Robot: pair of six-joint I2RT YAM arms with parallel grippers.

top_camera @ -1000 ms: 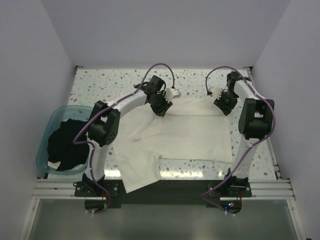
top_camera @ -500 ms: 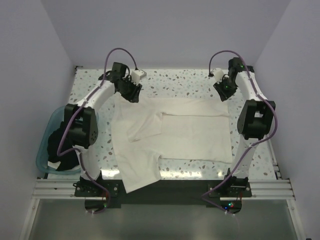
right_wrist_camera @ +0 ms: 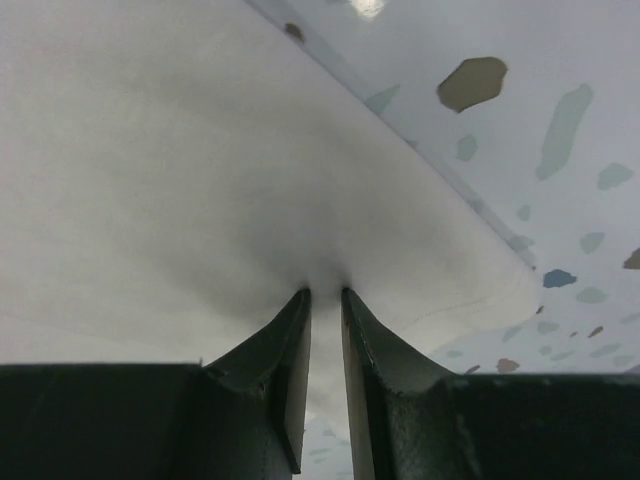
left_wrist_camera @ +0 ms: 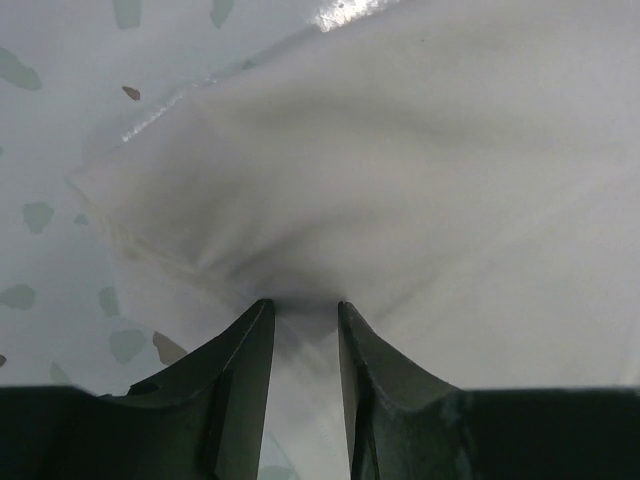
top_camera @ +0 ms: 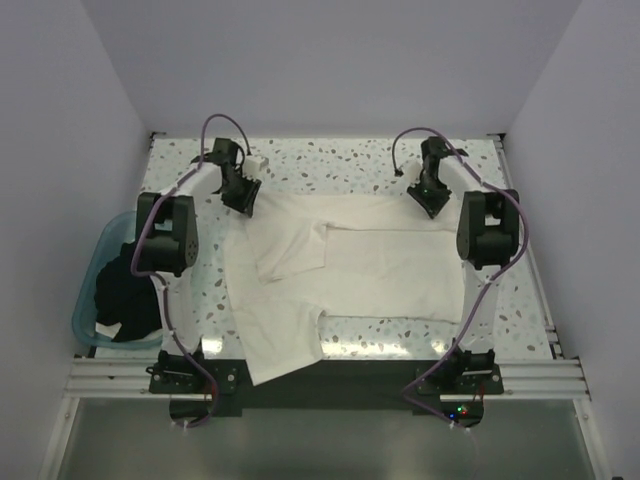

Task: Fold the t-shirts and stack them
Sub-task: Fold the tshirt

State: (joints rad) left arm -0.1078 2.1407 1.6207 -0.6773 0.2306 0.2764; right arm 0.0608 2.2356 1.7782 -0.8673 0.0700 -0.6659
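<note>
A white t-shirt (top_camera: 345,270) lies spread on the speckled table, plain side up, one sleeve folded in at the left. My left gripper (top_camera: 243,205) is part open at its far left corner; the wrist view shows cloth (left_wrist_camera: 400,180) lying under the parted fingers (left_wrist_camera: 245,350). My right gripper (top_camera: 432,207) is slightly open at its far right corner, cloth (right_wrist_camera: 200,170) not yet pinched between the fingers (right_wrist_camera: 295,340). A black t-shirt (top_camera: 128,290) lies crumpled in the teal tub. No red print shows.
The translucent teal tub (top_camera: 92,275) stands at the table's left edge. White walls close the table on the left, back and right. The shirt's near left part hangs over the front edge (top_camera: 280,362).
Both grippers have moved back and to the left, the left one a long way.
</note>
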